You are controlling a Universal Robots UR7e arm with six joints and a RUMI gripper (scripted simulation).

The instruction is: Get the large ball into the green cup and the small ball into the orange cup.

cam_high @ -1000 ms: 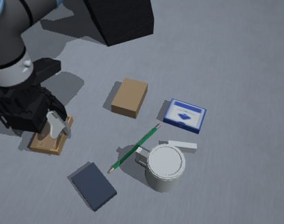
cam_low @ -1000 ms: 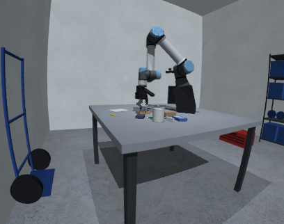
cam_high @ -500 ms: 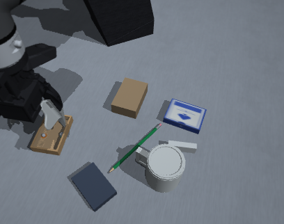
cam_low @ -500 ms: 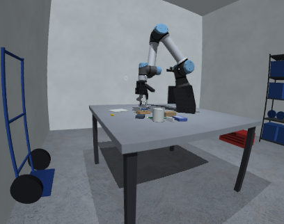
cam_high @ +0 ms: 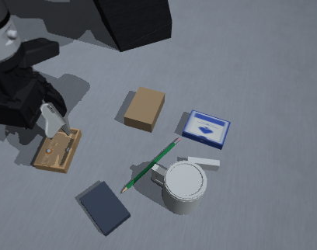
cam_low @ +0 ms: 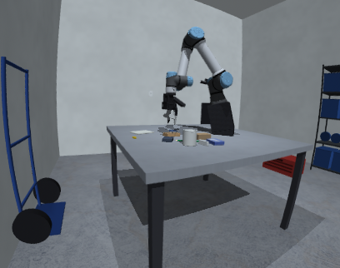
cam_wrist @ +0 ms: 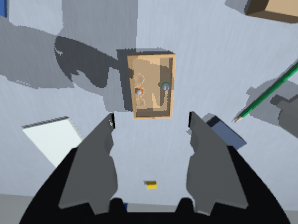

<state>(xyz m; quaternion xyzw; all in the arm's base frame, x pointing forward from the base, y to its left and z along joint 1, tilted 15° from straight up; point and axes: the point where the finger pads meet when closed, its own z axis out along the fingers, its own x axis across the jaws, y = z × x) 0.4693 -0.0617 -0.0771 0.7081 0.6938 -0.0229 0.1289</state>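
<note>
wrist view shows the pincer [cam_wrist: 150, 122] released above the wooden puzzle [cam_wrist: 150, 85] lying flat on the table [cam_wrist: 210, 45]; judging both balls seated, the next move is withdrawing.

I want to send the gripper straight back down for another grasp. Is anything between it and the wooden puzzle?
Nothing visible. The open gripper hangs above the wooden puzzle, which lies flat on the table with only bare surface beneath the fingers.

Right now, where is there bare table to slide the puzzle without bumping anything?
Bare table shows between the wooden puzzle and the tan box, and on the far right past the blue box. It is crowded around the mug: the pencil, white eraser and dark notebook sit close.
</note>
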